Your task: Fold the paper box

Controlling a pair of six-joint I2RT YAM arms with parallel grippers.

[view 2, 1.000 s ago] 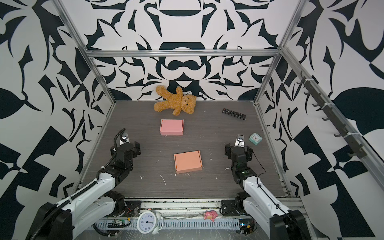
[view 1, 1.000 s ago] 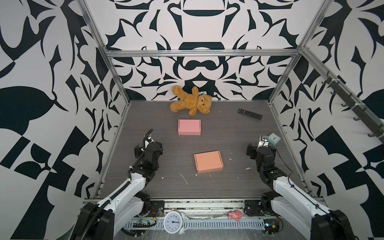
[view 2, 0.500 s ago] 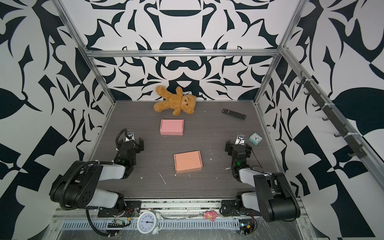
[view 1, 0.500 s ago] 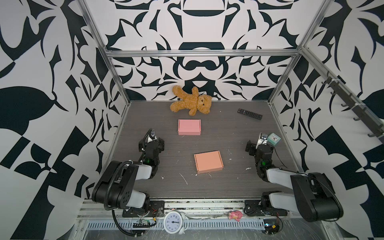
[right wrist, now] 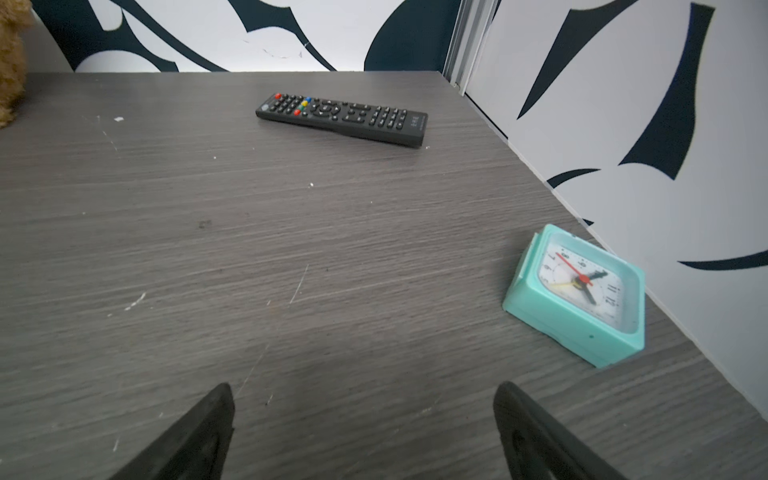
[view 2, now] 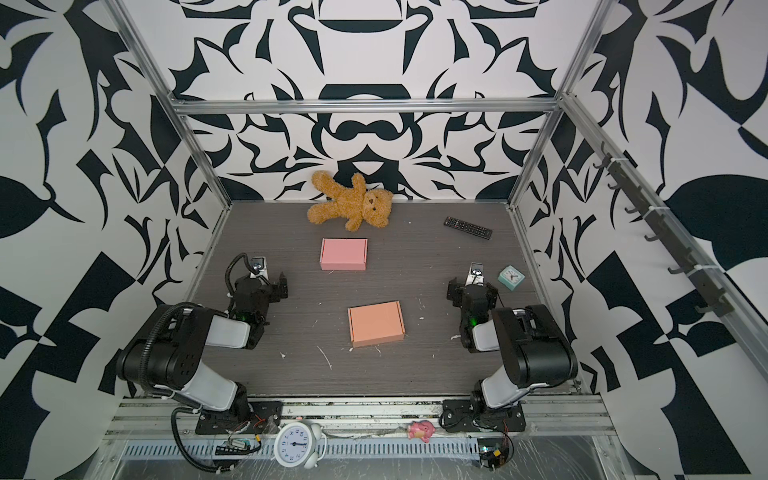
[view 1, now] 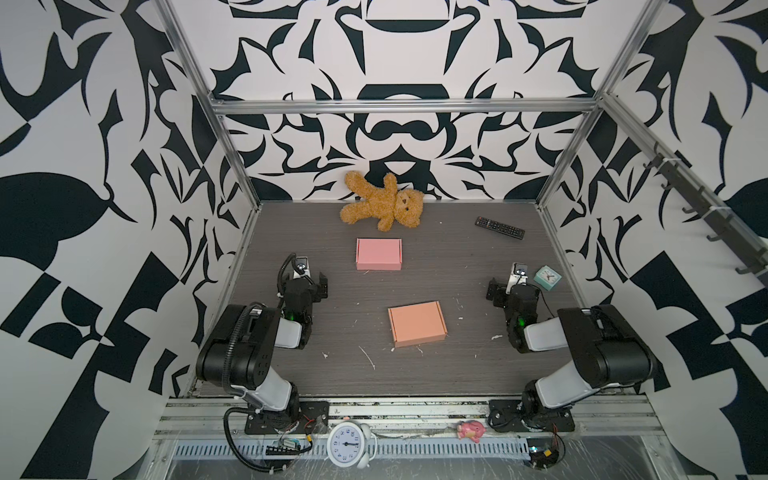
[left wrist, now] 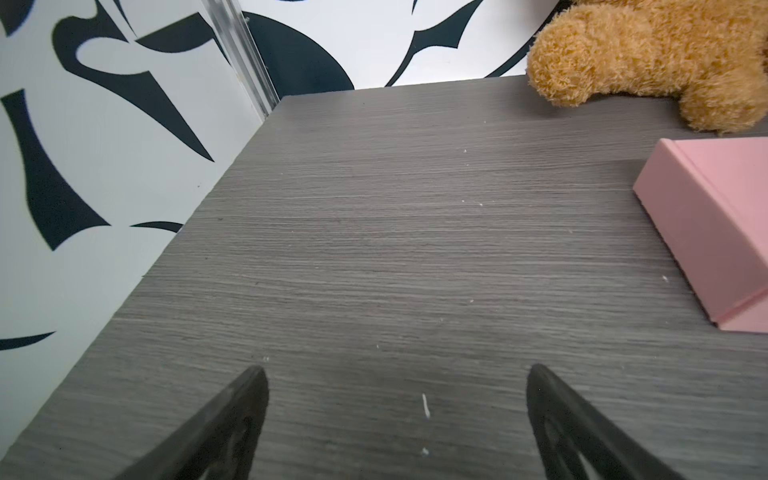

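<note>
In both top views we see the orange paper box [view 1: 417, 323] lying closed and flat near the middle of the tabletop [view 1: 436, 374], with bare wood on every side. The pink paper box [view 1: 378, 254] lies at its 11 o'clock, well apart. A teddy bear [view 1: 384, 206] lies against the back wall at 12, a remote [view 1: 499, 228] at 1, and a teal clock [view 1: 547, 277] near the right wall at 2. The left hand [view 1: 308, 286] is at the orange box's 10 o'clock, near the left wall. The right hand [view 1: 510, 287] is at its 2 o'clock, just beside the clock. Neither touches a box, and a wide free lane runs between them.

From the left wrist we see the left hand [left wrist: 397, 370] spread wide and empty over bare tabletop. The pink box's corner is ahead on one side and the wall edge on the other.

From the right wrist we see the right hand [right wrist: 363, 388] also spread wide, gripping nothing. The clock is near one finger and the remote lies farther ahead.
</note>
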